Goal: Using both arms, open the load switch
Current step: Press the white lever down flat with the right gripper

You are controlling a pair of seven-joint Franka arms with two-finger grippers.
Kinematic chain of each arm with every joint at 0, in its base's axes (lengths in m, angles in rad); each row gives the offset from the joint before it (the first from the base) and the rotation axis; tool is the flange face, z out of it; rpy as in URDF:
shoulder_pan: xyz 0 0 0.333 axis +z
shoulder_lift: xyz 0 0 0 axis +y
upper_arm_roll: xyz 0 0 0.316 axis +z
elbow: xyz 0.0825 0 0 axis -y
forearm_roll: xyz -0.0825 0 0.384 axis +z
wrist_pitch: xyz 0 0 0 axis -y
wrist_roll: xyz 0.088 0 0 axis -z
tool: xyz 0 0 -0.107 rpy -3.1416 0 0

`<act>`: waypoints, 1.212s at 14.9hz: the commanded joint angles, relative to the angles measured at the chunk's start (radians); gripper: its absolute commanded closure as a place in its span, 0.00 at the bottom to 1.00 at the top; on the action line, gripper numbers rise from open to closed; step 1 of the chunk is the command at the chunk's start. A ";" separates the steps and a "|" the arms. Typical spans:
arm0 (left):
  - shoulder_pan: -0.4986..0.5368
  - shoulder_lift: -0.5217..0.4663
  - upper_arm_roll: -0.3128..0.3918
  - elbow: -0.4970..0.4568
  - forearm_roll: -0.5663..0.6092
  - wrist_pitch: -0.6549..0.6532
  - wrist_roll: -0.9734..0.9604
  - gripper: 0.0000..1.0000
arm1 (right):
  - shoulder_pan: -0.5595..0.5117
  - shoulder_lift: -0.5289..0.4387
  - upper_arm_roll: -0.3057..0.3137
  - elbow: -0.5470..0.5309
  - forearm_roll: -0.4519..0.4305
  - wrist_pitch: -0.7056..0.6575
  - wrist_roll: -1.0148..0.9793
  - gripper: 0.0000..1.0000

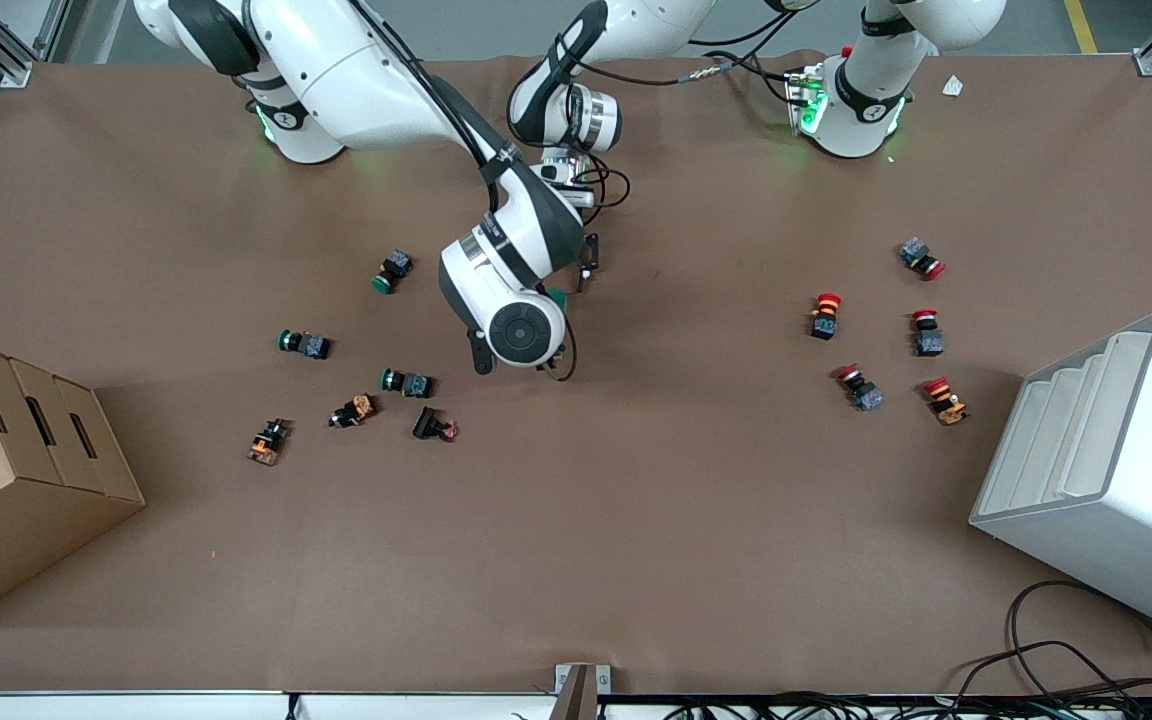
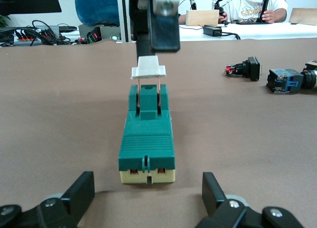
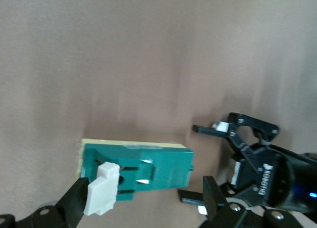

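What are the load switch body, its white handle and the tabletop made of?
Load switch body: likely molded plastic, matte green, ribbed, on a cream base. White handle: probably plastic, on thin coppery metal blades. Table: looks like matte brown paper or fabric covering; can't tell which.

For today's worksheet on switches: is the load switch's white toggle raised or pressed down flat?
Raised: the white toggle stands above the load switch on two thin blades.

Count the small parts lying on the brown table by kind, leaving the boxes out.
Green-capped push buttons: 3
Red-capped push buttons: 5
Dark small parts, cap colour unclear: 3
Dark green rectangular load switch with white toggle: 1
Total: 12
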 commanded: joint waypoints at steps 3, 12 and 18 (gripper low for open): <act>-0.017 0.042 0.003 0.011 0.010 -0.002 -0.014 0.04 | -0.006 -0.012 0.027 0.009 0.016 -0.071 0.013 0.00; -0.017 0.049 0.001 0.010 0.008 -0.002 -0.014 0.02 | -0.017 -0.015 0.050 0.041 0.013 -0.164 0.006 0.00; -0.019 0.050 0.001 0.010 0.008 -0.002 -0.014 0.01 | -0.001 -0.008 0.048 0.028 0.000 -0.164 0.001 0.00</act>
